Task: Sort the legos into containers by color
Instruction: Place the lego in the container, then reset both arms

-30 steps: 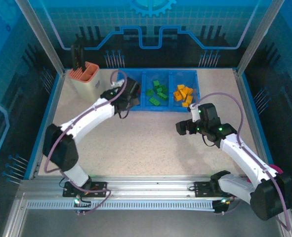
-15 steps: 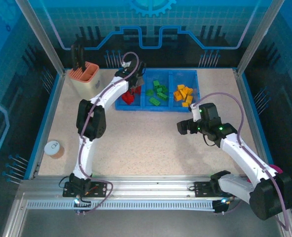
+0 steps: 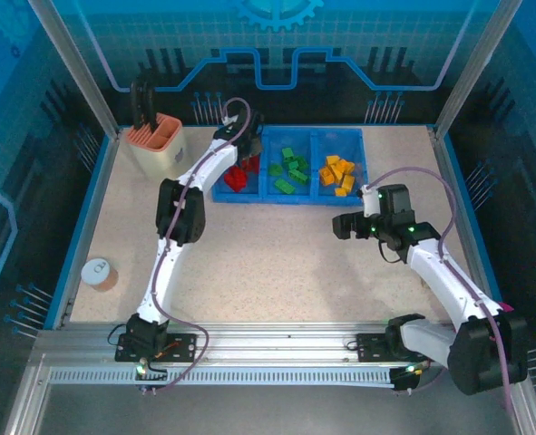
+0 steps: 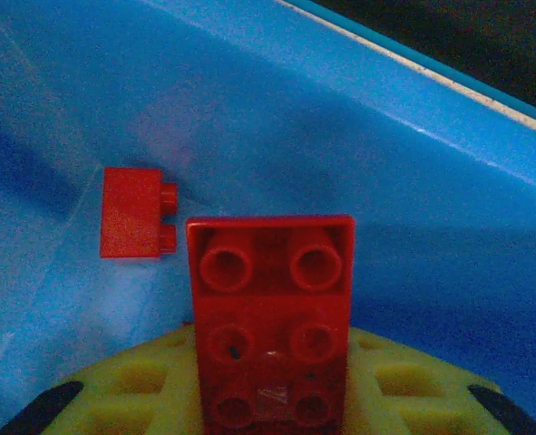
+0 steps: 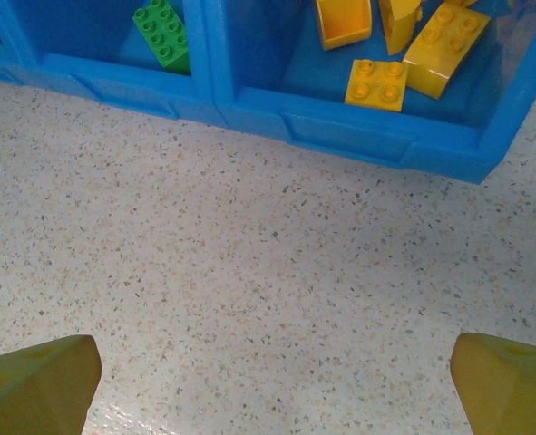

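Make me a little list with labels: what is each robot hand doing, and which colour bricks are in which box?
Left gripper: shut on a red brick, at the left compartment of the blue tray
Right gripper: open, empty, above the bare table in front of the tray
Red bricks: left compartment
Green bricks: middle compartment
Orange-yellow bricks: right compartment

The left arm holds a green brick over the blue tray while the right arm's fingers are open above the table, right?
Not quite. The left wrist view shows the brick in the left fingers is red, not green. It is over the blue tray, and the right fingers are open above the table.
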Action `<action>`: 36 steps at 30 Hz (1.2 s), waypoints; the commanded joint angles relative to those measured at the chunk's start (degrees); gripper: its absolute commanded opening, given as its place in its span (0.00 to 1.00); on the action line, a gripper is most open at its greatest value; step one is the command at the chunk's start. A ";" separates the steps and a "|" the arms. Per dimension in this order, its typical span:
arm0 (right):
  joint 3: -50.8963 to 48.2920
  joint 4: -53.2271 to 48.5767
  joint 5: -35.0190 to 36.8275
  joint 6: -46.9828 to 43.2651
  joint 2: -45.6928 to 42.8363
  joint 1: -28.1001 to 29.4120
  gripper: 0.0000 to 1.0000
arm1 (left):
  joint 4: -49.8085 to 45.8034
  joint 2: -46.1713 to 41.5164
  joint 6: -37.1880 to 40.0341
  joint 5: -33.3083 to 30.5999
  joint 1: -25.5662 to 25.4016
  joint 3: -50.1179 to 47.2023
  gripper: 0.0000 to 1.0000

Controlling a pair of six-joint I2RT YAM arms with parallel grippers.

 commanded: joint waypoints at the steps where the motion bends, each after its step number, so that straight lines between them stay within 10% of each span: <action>1: -1.10 2.01 -1.59 -0.44 1.17 -0.82 1.00 | -0.88 1.20 -1.06 2.26 -0.29 2.36 0.31; 26: 3.34 -5.32 5.32 2.07 -5.65 2.63 1.00 | 5.50 -30.38 5.89 6.00 -0.35 -19.76 0.62; 36: 3.70 -7.28 9.73 2.03 -8.28 2.64 1.00 | 15.42 -60.13 18.74 9.27 -0.18 -50.75 0.81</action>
